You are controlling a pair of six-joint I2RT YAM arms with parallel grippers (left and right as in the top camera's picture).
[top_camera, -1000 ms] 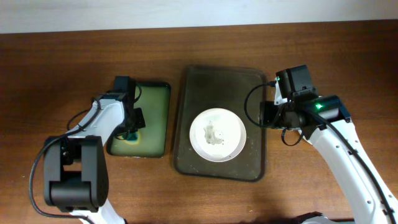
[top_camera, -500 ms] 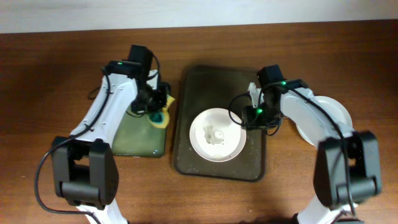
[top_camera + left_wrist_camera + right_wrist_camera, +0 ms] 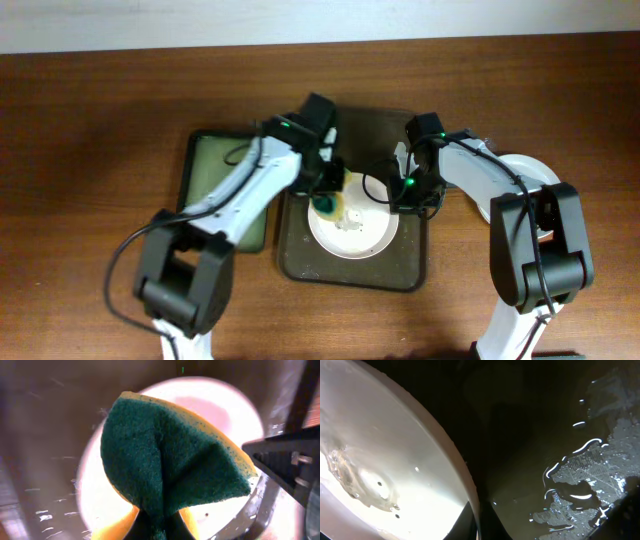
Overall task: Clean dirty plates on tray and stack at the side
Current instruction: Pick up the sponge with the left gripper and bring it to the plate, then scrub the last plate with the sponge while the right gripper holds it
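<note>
One dirty plate [image 3: 365, 235], white with a greyish smear at its centre, lies on the dark brown tray [image 3: 380, 130]. My left gripper [image 3: 327, 198] is shut on a green-and-yellow sponge [image 3: 170, 460], which hangs over the plate's [image 3: 97, 495] left part. The sponge hides that gripper's fingertips in the left wrist view. My right gripper [image 3: 397, 200] is shut on the plate's right rim. The right wrist view shows its dark fingers [image 3: 495, 527] pinching the plate's [image 3: 395, 460] thin edge. Water glistens on the tray [image 3: 570, 475].
A smaller black-rimmed green tray [image 3: 225, 185] lies left of the brown tray. A white plate [image 3: 530, 170] rests on the table at the right, partly under my right arm. Bare wooden table surrounds both trays.
My left arm has carried the sponge from the green tray rightwards to above the plate. My right gripper has shut on the plate's rim.
</note>
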